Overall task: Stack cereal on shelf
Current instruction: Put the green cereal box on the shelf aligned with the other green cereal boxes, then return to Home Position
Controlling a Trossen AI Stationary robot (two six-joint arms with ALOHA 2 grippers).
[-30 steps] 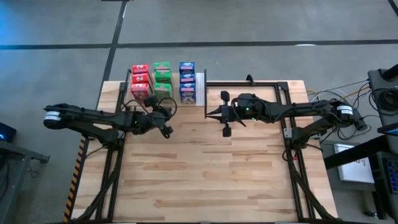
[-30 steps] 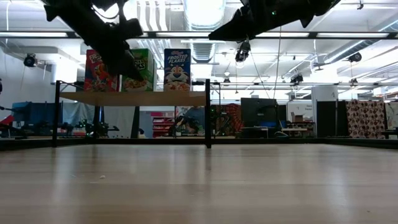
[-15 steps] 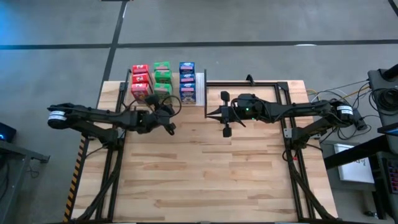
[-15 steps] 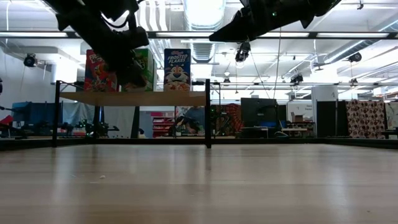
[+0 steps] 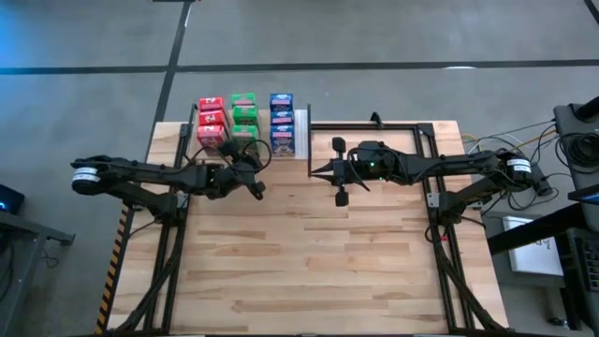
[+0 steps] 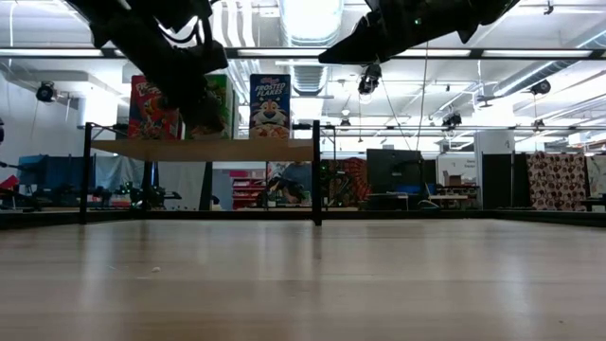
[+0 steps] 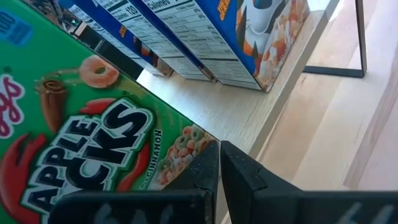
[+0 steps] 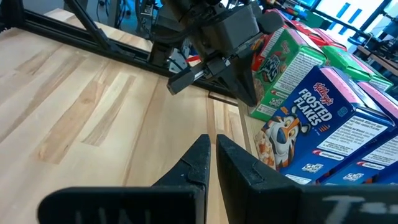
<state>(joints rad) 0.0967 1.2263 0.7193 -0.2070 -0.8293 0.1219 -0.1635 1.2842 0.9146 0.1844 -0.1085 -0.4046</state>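
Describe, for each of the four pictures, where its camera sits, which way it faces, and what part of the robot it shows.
High: above, facing straight down; both arms, shelf.
Low: tabletop height, facing across; both arms overhead.
Left wrist: on left arm, facing green box; left gripper.
Right wrist: on right arm, facing blue box; right gripper, left arm beyond.
Shared: cereal boxes appear in all.

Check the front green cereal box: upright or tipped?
Upright. The front green cereal box stands on the shelf, level with its red and blue neighbours; the left end effector is beside it.
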